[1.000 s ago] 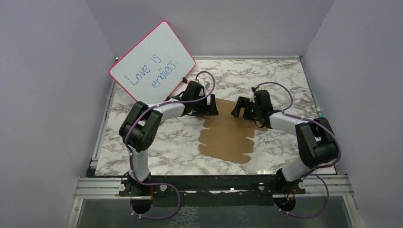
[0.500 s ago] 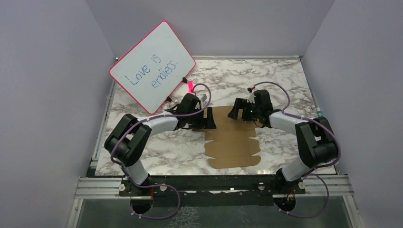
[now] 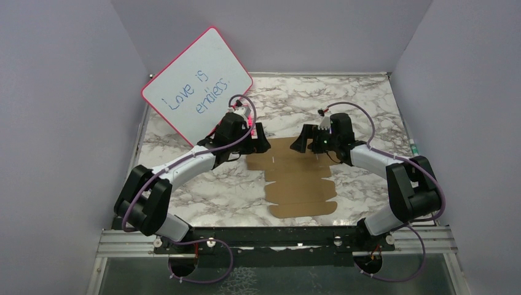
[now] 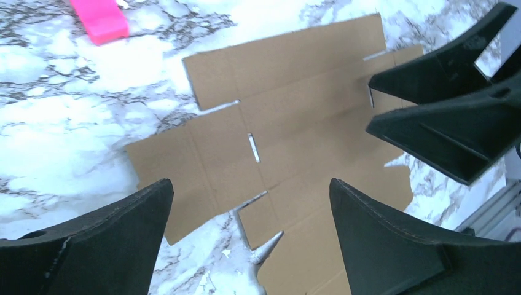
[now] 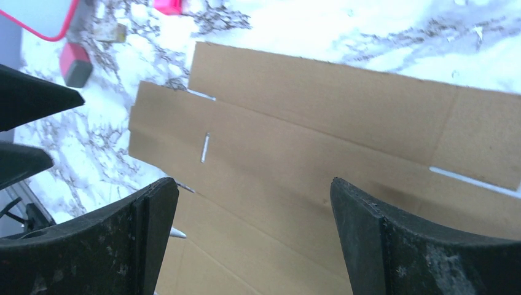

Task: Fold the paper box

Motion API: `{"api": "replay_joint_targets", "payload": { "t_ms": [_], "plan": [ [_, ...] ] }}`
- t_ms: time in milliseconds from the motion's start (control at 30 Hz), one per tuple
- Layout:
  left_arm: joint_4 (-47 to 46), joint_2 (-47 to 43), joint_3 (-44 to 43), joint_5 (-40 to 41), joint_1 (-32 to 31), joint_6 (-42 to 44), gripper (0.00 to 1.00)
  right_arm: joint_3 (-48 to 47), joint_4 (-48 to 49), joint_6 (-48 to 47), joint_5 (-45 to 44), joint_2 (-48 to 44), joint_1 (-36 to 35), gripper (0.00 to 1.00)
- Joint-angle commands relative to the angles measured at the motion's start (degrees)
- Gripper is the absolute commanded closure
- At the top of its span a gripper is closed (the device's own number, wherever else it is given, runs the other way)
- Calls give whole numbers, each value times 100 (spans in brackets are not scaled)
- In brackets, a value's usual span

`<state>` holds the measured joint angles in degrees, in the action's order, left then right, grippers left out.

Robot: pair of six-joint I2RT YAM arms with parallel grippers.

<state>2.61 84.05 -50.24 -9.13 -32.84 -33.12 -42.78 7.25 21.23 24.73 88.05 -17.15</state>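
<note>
On the marble table [image 3: 368, 104], near its middle, the paper box [image 3: 298, 178] is laid out flat as an unfolded brown sheet – flaps, tabs and slits all spread, with no panel raised. Its long axis runs from 12 to 6 o'clock in the top view, and the scalloped tabs are seen along its left edge.

At about 11 o'clock of the sheet the left gripper [image 3: 260, 144] is held over the far-left flap, its two fingers spread wide with nothing between them; in its wrist view the cardboard [image 4: 289, 141] is framed between the fingers [image 4: 92, 246]. At 12 o'clock of the sheet the right gripper [image 3: 300, 144] is held above the far edge, likewise spread wide and empty – bare cardboard [image 5: 319, 153] fills the gap in its own view. Neither gripper touches the sheet.

A pink object [image 4: 100, 20] is seen on the marble just beyond the sheet's far corner. At 10 o'clock of the table a pink-framed whiteboard [image 3: 198, 86] is propped, tilted, against the left wall.
</note>
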Motion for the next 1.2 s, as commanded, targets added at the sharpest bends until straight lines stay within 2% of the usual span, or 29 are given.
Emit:
{"api": "replay_joint_targets", "payload": {
  "t_ms": [0,267,500,800,1167],
  "plan": [
    [-225,81,-238,258,120,-23,6,43,740,230,364,-24,-21,0],
    [-305,1299,-1071,-440,273,-393,15,-50,1187,439,445,417,-13,0],
    [-319,1943,-1417,-536,392,-605,19,-62,1287,597,439,771,18,1],
    [-431,2415,-1508,-761,436,-757,20,265,1578,715,510,977,21,4],
    [-918,2679,-1377,-1294,436,-1086,30,354,1618,819,662,1134,19,7]
  ]
}}
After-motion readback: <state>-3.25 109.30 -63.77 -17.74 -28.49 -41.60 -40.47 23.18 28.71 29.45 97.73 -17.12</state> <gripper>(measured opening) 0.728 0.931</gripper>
